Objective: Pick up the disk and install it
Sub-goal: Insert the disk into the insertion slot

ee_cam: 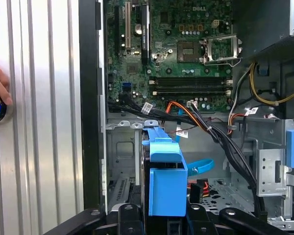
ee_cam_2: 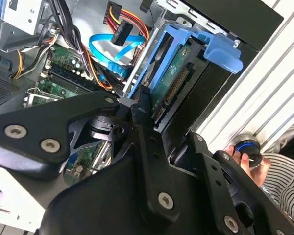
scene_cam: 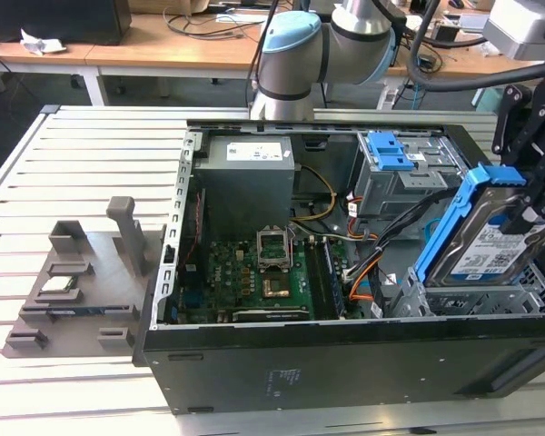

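Mid-install, not seated. Holding disk [scene_cam: 486, 243] pinched in gripper [scene_cam: 524, 195] across its thickness, tilted, low end at cage [scene_cam: 416, 298] mouth, exterior view's right of case [scene_cam: 254, 359]. Likely needs rails squared to cage slots.

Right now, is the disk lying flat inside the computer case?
No: in the exterior view the disk stands steeply tilted on edge, its upper end held up by the gripper.

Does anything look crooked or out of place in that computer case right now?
Yes. The disk leans tilted above the drive cage at the exterior view's right, held in the gripper's jaws, not seated.
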Controlling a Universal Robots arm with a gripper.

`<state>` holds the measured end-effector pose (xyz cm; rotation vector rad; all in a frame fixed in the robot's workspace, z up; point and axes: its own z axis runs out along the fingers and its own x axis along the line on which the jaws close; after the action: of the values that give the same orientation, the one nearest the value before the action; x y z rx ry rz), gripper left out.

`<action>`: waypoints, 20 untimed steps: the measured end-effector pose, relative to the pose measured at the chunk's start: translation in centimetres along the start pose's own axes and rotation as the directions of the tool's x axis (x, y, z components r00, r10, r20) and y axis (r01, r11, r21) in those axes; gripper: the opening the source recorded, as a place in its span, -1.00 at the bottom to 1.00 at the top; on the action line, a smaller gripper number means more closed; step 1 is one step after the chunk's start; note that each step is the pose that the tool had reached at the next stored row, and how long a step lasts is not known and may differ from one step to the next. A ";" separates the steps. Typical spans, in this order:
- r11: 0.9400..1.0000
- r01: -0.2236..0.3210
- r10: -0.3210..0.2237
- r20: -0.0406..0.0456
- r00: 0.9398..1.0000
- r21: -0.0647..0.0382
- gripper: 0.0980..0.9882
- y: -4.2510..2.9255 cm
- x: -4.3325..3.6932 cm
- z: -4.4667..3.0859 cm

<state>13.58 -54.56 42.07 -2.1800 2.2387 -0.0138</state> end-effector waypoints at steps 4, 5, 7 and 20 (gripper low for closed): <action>1.000 0.000 0.000 0.000 1.000 0.000 -0.42 0.01 0.01 0.72; 1.000 0.000 0.000 0.000 1.000 0.000 -0.42 0.02 0.01 1.08; 1.000 0.000 0.000 0.000 1.000 0.000 -0.42 0.03 0.01 1.68; 1.000 0.000 0.000 0.000 1.000 0.000 -0.42 0.06 0.02 3.27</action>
<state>13.58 -54.56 38.80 -2.1801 2.2388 -0.0140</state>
